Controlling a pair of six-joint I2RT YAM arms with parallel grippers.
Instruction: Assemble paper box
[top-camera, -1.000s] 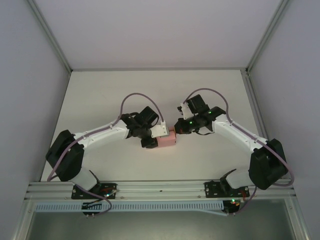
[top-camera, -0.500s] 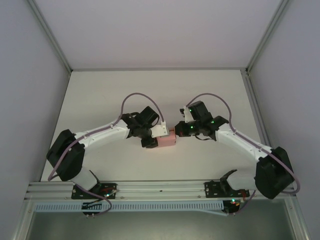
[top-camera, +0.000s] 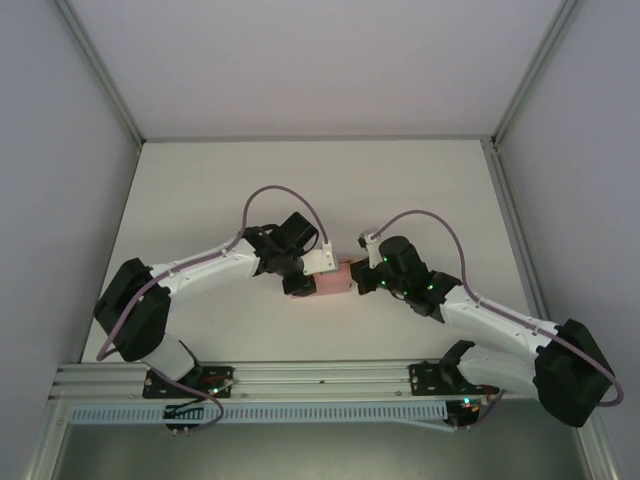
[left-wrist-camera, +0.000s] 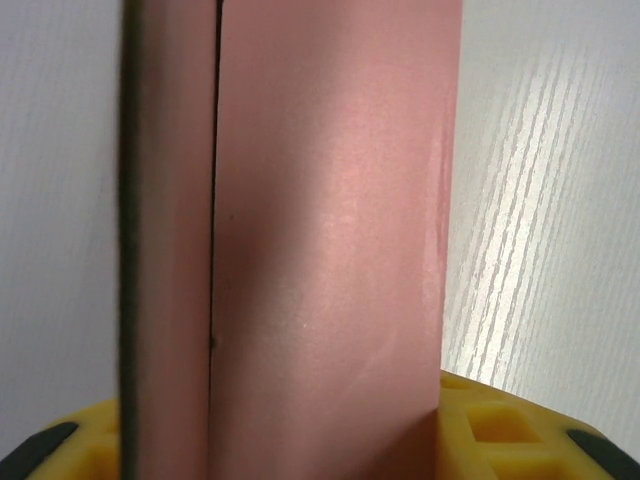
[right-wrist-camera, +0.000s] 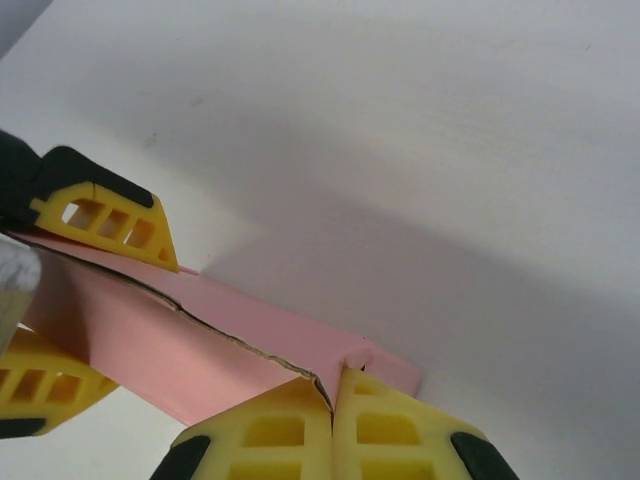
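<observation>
A robotics lab test cell, as I see it from my remote station: a bare white worktop boxed in by plain pale panels on aluminium posts. The left arm and right arm are bolted to an extruded aluminium rail. A slotted cable duct runs along the near edge.

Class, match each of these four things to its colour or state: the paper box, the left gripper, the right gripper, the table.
Things:
1. paper box
2. left gripper
3. right gripper
4. table

Colour or state:
A. white
B. shut, fingertips against the box's end
C. pale pink
D. clamped on the box from both sides

Pairs: 1-C, 2-D, 3-B, 4-A
</observation>
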